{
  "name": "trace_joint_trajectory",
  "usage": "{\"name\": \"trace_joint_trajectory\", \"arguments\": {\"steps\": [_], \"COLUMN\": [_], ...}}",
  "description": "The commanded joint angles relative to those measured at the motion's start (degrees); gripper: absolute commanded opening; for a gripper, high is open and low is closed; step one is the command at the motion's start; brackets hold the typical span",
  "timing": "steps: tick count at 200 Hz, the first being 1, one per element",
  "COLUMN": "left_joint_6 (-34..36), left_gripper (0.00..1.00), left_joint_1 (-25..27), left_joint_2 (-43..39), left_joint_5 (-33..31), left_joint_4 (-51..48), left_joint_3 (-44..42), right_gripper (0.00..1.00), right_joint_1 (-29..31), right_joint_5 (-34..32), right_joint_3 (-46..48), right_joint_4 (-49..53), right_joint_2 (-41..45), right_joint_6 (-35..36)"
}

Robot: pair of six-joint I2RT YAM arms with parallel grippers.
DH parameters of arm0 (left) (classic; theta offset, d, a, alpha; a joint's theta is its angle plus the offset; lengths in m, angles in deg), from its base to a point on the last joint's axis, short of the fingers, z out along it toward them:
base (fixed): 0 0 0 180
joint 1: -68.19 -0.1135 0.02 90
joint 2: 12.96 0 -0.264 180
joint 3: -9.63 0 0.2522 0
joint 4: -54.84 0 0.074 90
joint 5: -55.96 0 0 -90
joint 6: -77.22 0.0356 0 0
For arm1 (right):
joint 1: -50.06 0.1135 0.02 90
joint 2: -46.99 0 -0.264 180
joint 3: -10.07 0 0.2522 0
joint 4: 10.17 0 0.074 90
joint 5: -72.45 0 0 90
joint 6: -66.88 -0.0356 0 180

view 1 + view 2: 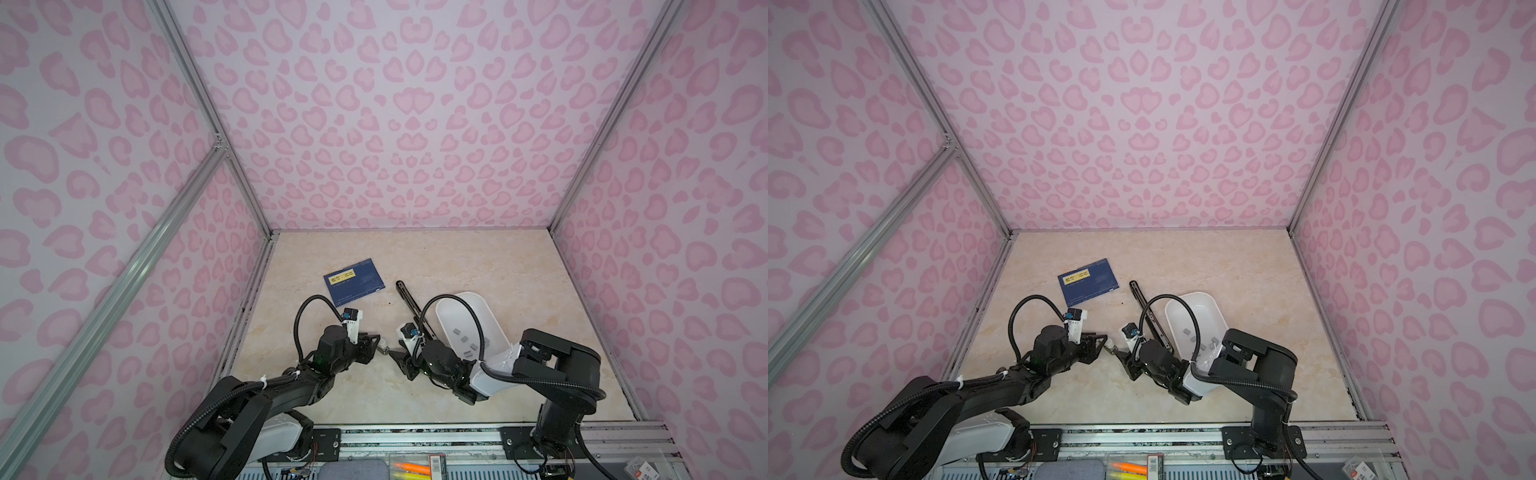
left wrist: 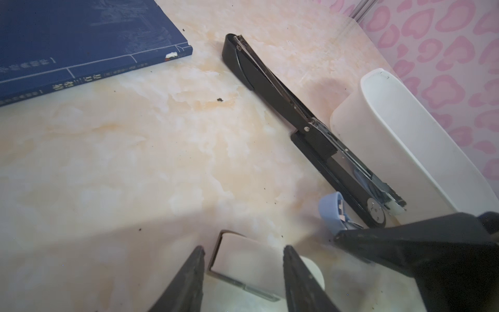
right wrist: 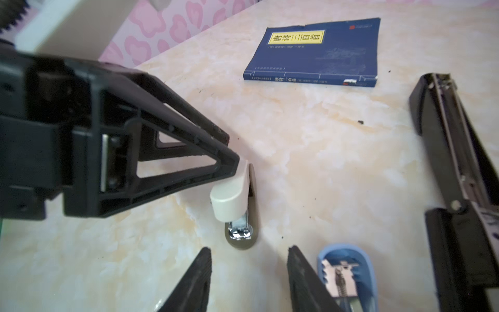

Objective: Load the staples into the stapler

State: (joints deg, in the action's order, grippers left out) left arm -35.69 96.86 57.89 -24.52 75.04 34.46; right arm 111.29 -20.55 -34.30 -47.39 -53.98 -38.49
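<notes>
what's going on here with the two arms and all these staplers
The left end effector straddles a small cream stapler on the table; whether it is clamped is unclear. The right end effector is open and empty, facing that stapler, a blue stapler beside it. The staples lie in the white bin, next to a long black stapler opened flat.

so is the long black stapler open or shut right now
Open: the black stapler lies unfolded flat on the table beside the white bin, its spring and metal staple rail exposed.
</notes>
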Motion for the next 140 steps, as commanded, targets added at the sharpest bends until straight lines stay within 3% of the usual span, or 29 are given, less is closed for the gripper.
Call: {"name": "trace_joint_trajectory", "arguments": {"steps": [1,68,140], "left_joint_6": [0.6,0.8,0.9], "left_gripper": [0.48,0.43,0.42], "left_joint_1": [0.0,0.2,0.2], "left_joint_2": [-0.1,4.2,4.2], "left_joint_5": [-1.8,-2.0,-2.0], "left_joint_4": [0.5,2.6,2.9], "left_joint_3": [-0.2,0.2,0.0], "right_gripper": [0.4,0.27,0.25], "right_joint_1": [0.2,1.5,1.6], "right_joint_5": [-1.1,-3.3,-2.9], "right_joint_3": [-0.3,-9.6,-12.1], "right_joint_4": [0.6,12.6,13.5], "right_joint_2": [1.7,-0.1,-5.5], "right_joint_6": [0.4,1.3,1.0]}}
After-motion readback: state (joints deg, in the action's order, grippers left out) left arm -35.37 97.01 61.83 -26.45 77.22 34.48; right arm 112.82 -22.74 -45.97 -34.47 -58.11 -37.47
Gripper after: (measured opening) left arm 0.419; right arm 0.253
